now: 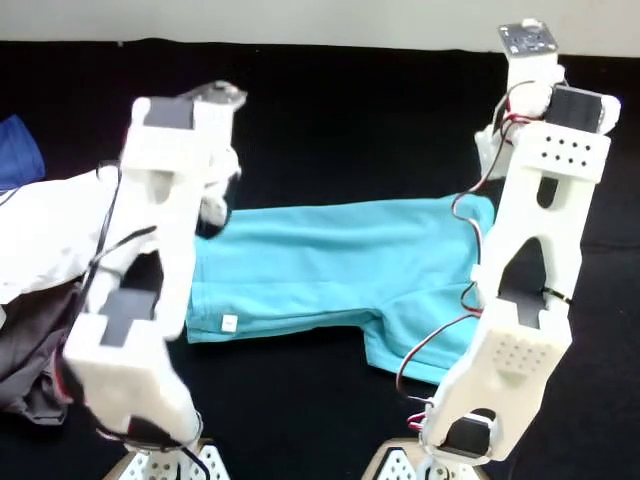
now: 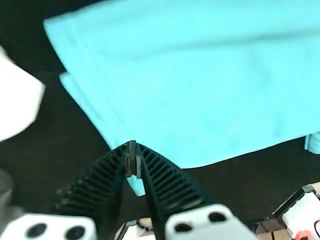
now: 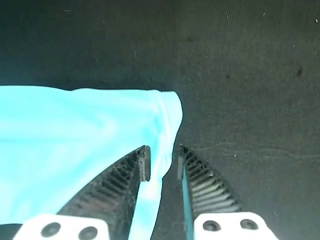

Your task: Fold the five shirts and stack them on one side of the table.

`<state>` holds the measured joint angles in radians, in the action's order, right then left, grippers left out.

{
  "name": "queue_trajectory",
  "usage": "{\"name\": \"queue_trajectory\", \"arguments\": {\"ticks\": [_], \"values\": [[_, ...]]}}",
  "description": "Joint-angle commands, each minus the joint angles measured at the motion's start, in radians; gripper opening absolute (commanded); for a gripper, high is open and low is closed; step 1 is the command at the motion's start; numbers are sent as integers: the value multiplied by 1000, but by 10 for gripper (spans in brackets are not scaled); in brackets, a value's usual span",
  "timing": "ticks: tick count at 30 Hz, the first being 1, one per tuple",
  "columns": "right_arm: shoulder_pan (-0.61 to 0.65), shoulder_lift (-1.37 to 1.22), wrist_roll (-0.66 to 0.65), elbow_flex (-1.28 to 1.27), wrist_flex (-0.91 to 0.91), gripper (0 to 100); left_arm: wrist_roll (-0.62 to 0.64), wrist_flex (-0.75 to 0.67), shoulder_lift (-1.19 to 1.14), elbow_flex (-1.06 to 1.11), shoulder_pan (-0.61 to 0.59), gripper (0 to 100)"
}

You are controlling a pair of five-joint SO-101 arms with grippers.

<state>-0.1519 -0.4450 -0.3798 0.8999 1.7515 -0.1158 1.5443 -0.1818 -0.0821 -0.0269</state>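
A turquoise shirt [image 1: 330, 265] lies spread across the middle of the black table [image 1: 350, 100]. My left gripper [image 2: 132, 156] sits at the shirt's [image 2: 200, 75] left end, by a corner. Its fingers are shut, and a sliver of turquoise cloth shows between them. In the high view this gripper [image 1: 212, 215] is at the shirt's far left corner. My right gripper [image 3: 161, 162] stands open at the far right corner of the shirt [image 3: 75, 135]. The cloth's edge runs between its two fingers.
A pile of other shirts lies at the table's left edge: a white one [image 1: 50, 240] on top, a blue one [image 1: 18, 150] behind it and a dark grey one [image 1: 30, 350] below. The right arm [image 1: 540, 250] stands over the shirt's right end.
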Motion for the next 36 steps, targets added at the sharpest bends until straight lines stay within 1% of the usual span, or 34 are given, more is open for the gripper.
{"name": "queue_trajectory", "arguments": {"ticks": [1,5,9,13,16,18,20,23,25,27,29,33,36], "values": [[4,160,-2,-73,15,104,-58,-218,242,472,8,9],[21,389,-3,-340,12,104,-118,-368,395,789,4,9],[61,616,-3,-665,5,104,-126,-514,446,967,-2,9],[91,822,-8,-1013,-76,104,-127,-580,449,1026,-102,9],[110,974,-86,-1283,-166,104,-203,-586,452,1024,-211,9],[128,1063,-158,-1461,-226,104,-218,-626,449,1026,-262,9],[148,1136,-235,-1630,-291,105,-203,-660,444,1029,-277,9],[165,1208,-301,-1825,-361,106,-181,-677,444,1046,-271,9],[166,1219,-345,-1911,-380,121,-161,-707,447,1070,-266,9],[180,1219,-371,-1949,-378,173,-144,-726,452,1084,-268,9],[193,1225,-370,-1962,-375,220,-123,-730,450,1084,-268,9],[249,1219,-368,-1962,-397,227,-61,-747,449,1089,-272,9],[286,1218,-368,-1994,-447,227,-51,-749,449,1089,-272,9]]}}
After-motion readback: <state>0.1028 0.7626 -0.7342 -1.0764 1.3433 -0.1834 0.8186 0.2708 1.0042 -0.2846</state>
